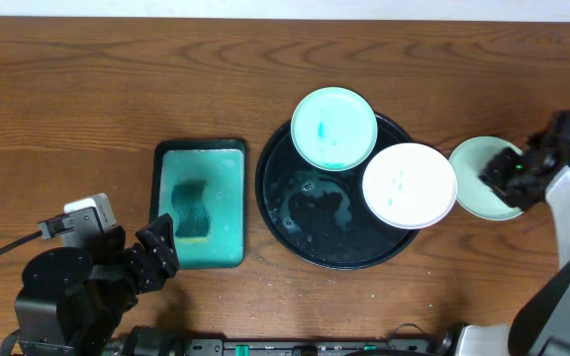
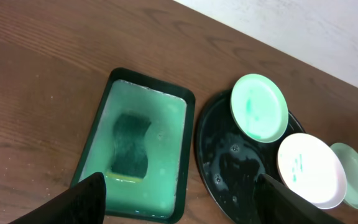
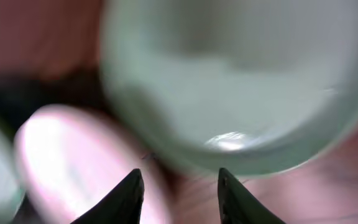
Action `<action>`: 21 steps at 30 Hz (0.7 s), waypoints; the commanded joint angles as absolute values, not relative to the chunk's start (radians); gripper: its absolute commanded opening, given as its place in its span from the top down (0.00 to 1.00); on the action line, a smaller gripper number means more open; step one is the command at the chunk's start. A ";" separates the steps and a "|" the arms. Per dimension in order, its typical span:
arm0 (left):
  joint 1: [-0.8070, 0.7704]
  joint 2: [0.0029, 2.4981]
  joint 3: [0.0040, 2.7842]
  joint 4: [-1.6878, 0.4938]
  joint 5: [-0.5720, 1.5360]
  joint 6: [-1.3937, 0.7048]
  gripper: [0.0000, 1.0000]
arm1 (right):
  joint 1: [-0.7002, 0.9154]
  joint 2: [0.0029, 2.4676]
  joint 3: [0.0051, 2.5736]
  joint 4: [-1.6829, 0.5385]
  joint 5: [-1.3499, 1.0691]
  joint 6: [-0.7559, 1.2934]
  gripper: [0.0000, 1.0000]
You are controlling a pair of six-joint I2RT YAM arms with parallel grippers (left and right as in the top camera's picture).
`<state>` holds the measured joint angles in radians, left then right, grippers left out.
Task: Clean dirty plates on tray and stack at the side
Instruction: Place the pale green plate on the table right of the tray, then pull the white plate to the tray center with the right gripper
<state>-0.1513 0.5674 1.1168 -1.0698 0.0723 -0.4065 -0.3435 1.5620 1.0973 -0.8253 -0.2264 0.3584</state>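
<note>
One pale mint-green round plate [image 1: 471, 170] is sitting under the half-open, empty right tool [image 1: 503, 174], which is risking bumping the adjacent white round plate [image 1: 409, 185].

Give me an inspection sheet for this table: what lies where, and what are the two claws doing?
Surface: wooden table.
Job's things: black tray, wet; smeared mint plate on its far rim; white plate with teal specks over its right rim; second mint plate on the table beside it.
Clutter: teal basin holding a dark sponge, left of the tray.
Grippers: left gripper open by the basin; right gripper open at the second mint plate's edge.
Cables: black cable at the table's left edge.
Surroundings: pale wall beyond the table.
</note>
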 commanded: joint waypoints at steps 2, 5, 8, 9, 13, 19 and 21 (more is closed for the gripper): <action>-0.147 0.574 1.132 -1.068 0.060 -0.397 0.24 | -0.193 1.554 1.091 -0.849 -0.182 0.270 0.60; -0.147 0.574 1.132 -1.068 0.060 -0.397 0.24 | -0.117 1.563 1.045 -0.826 0.073 0.404 0.51; -0.147 0.574 1.132 -1.068 0.060 -0.397 0.24 | -0.080 1.573 0.974 -0.752 0.183 0.474 0.50; -0.147 0.574 1.132 -1.068 0.060 -0.397 0.24 | -0.076 1.575 0.952 -0.721 0.163 0.472 0.55; -0.147 0.574 1.132 -1.068 0.060 -0.397 0.24 | -0.074 1.575 0.903 -0.663 -0.046 0.349 0.99; -0.147 0.574 1.132 -1.069 0.060 -0.397 0.24 | -0.068 1.499 0.905 -0.743 -0.244 0.277 0.99; -0.147 0.574 1.132 -1.069 0.060 -0.397 0.24 | -0.057 1.451 0.905 -0.773 -0.331 0.237 0.99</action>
